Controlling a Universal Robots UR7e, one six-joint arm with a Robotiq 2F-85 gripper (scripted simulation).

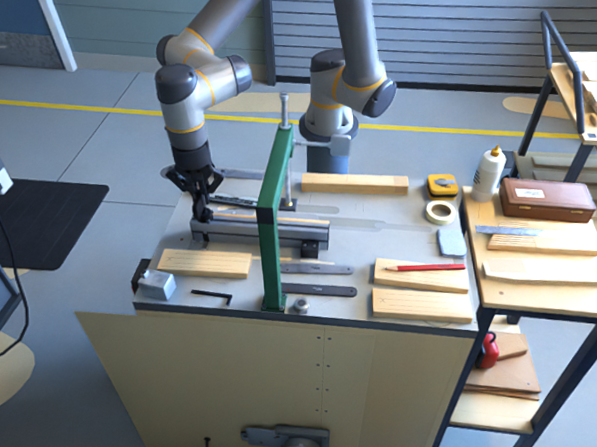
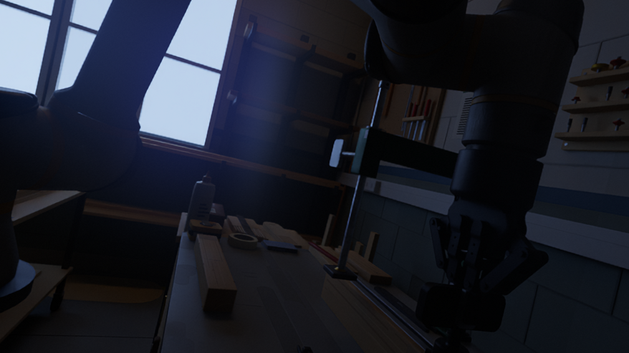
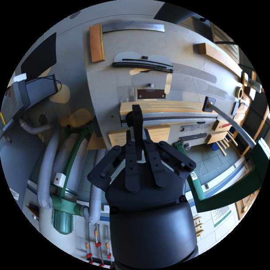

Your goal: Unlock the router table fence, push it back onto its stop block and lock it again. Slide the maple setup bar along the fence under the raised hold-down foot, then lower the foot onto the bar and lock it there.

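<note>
On the left half of the router table the grey fence (image 1: 260,228) runs left to right, with a black stop block (image 1: 309,249) against its near side at the right end. At the fence's left end stands a black lock lever (image 3: 136,118), and my gripper (image 1: 201,212) is closed on that lever from above. The maple setup bar (image 1: 354,183) lies flat at the back of the table, apart from the fence. The green hold-down frame (image 1: 273,212) arches over the fence, and its rod ends in a foot (image 3: 208,104) beside the fence's face.
The table's left edge lies just left of the fence end. Pine boards (image 1: 205,263), steel rules (image 1: 317,268), a hex key (image 1: 212,296) and a grey block (image 1: 157,284) lie in front. A tape roll (image 1: 440,212), glue bottle (image 1: 487,174) and side bench stand right.
</note>
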